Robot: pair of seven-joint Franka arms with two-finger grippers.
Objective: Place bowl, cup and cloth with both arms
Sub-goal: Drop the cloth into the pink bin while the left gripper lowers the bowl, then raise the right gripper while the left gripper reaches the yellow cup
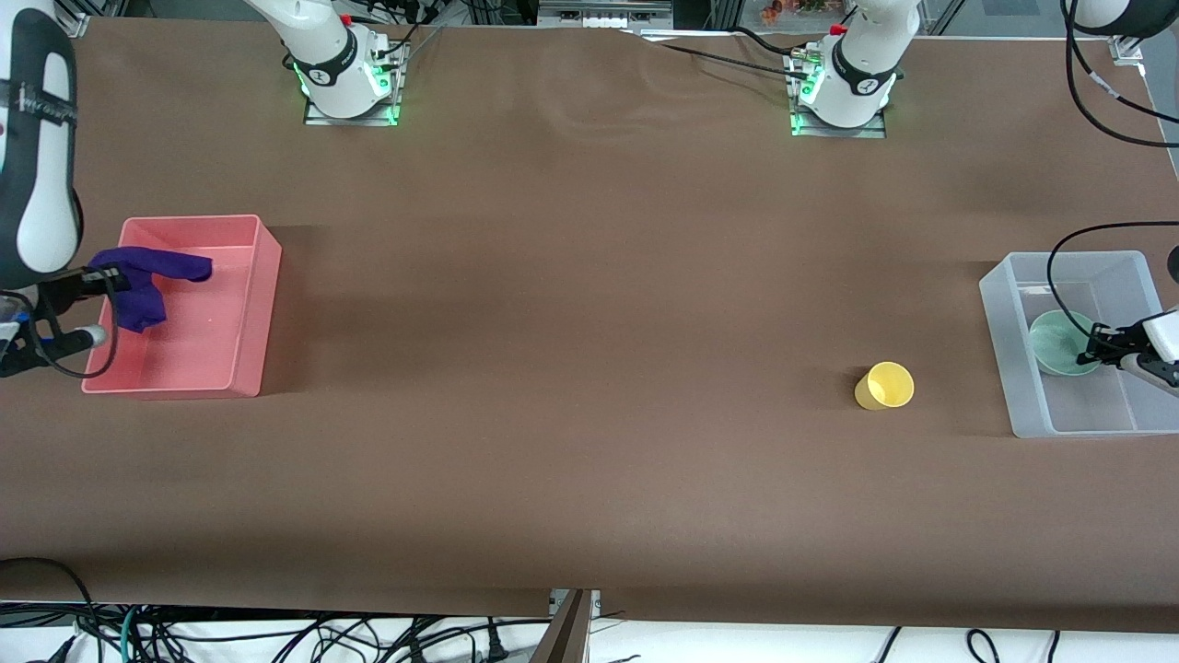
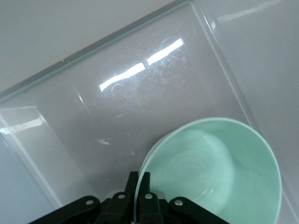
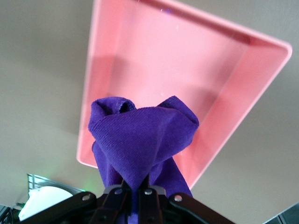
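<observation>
The yellow cup point(image 1: 885, 385) stands on the brown surface point(image 1: 571, 368). It is toward the left arm's end of the surface, and nothing touches it. It is near the clear bin point(image 1: 1004, 331) but not in it.

The clear bin sits by the edge of the surface at the left arm's end. The green bowl point(image 1: 1059, 343) is inside this bin. The left end effector point(image 1: 1101, 348) is over the bin, and its fingers are pinched together on the rim of the bowl. In the left wrist view the bowl point(image 2: 219, 172) is tilted, with one finger on each side of its thin wall, and the left end effector point(image 2: 138, 186) shows at the rim.

The pink bin point(image 1: 249, 313) sits by the edge at the right arm's end of the surface. The right end effector point(image 1: 109, 279) is over this bin. Its fingers are clamped on the purple cloth point(image 1: 147, 281), which hangs down in folds over the bin. In the right wrist view the cloth point(image 3: 140, 140) bunches up from the right end effector point(image 3: 138, 192), with the pink bin point(image 3: 112, 60) under it.
</observation>
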